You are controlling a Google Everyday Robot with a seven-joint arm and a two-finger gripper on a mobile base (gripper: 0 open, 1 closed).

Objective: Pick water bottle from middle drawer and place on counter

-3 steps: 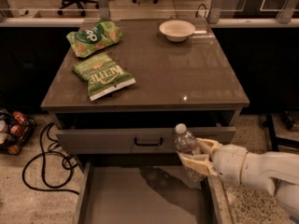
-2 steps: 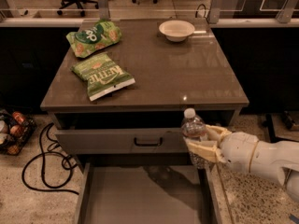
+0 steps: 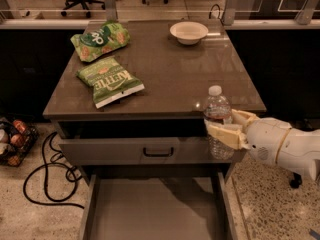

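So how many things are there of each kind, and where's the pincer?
Green crinkly chip bags: 2
White round bowl: 1
Clear ribbed plastic water bottle: 1, clamped in the pincer at the glossy grey-brown counter's front edge
Total: 4

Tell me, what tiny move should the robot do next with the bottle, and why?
Probably lift a little higher. The gripper holds the bottle upright at the counter's front edge, with the open drawer below. Its top is above the edge, but its bottom hangs below it, so sliding forward now would likely bump the counter.
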